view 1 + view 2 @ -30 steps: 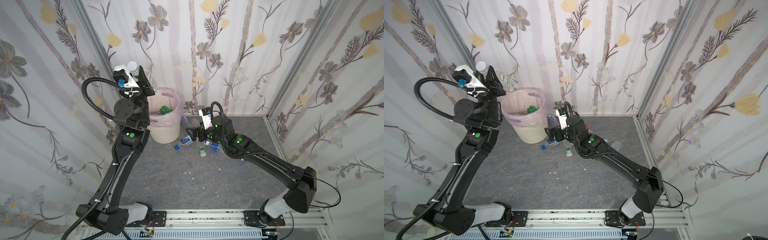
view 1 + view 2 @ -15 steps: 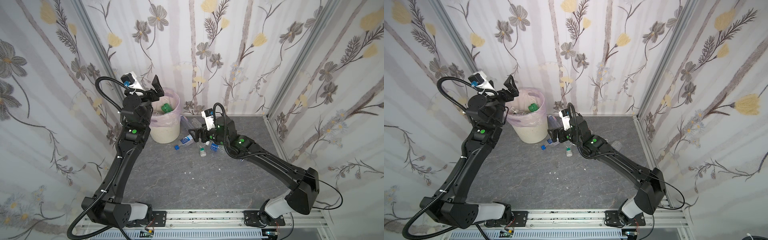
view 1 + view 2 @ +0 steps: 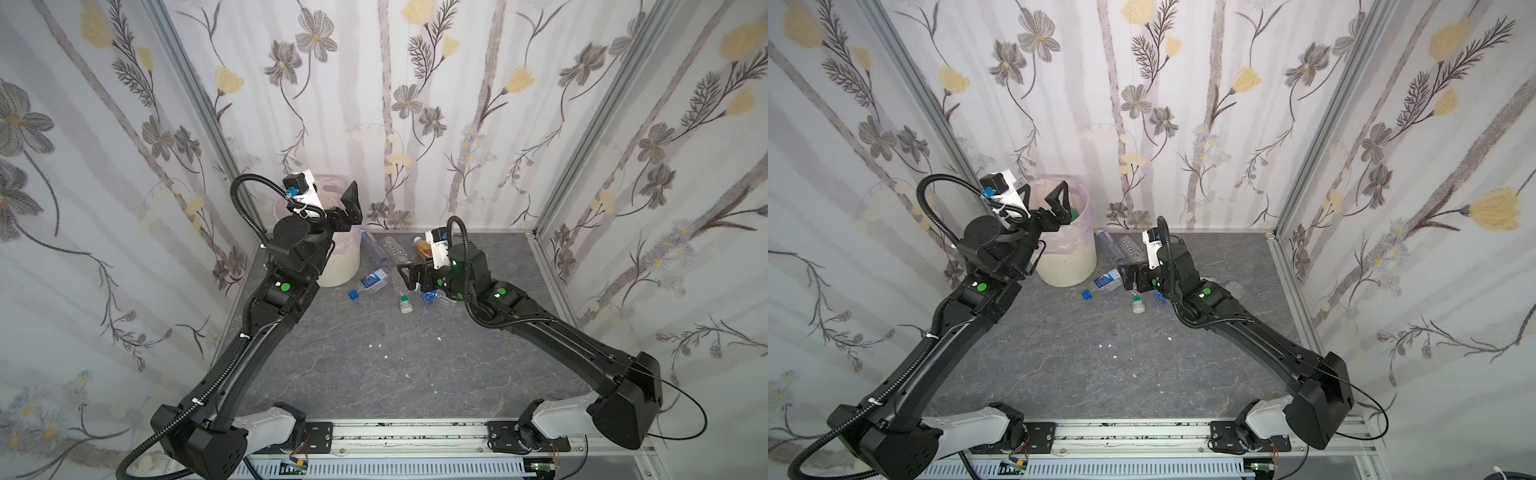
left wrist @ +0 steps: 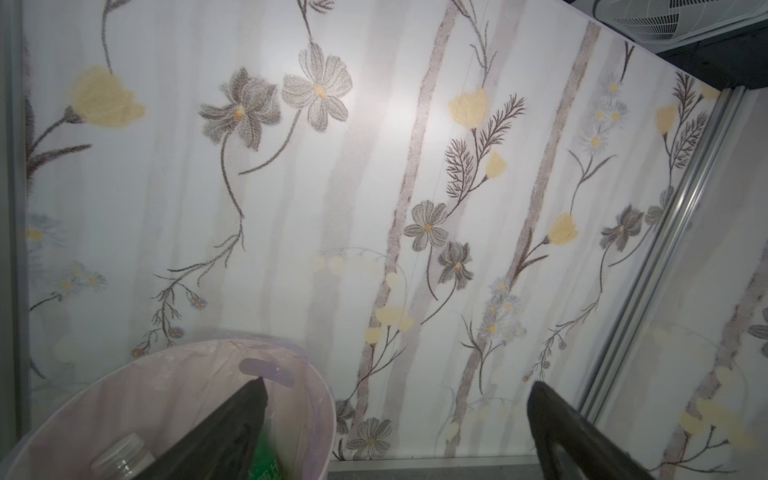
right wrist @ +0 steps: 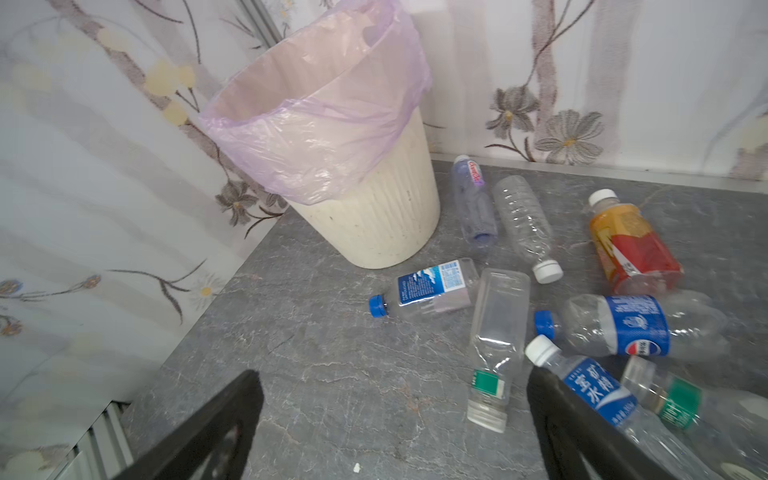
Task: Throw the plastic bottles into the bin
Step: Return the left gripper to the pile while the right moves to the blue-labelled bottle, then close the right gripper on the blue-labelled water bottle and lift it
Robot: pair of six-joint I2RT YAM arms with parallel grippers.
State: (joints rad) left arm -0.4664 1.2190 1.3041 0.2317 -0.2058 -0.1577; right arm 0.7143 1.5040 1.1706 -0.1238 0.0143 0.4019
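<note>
left hand [image 3: 335, 200] spread above bin [image 3: 343, 266] | bottles [image 3: 375, 279] on floor [image 3: 374, 365]

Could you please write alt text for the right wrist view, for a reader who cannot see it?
Several plastic bottles, including an orange-red bottle, lie scattered on a grey floor beside a cream bin lined with a pink bag. The open right gripper hovers over the floor near them, holding nothing.

Floral wallpaper [image 3: 415, 104] covers three walls around me, grey and yellow blossoms on pale stripes, joined by aluminium corner posts [image 3: 583, 137]. The floor [image 3: 374, 374] is grey and marble-veined, flecked with white crumbs [image 3: 377, 345].
</note>
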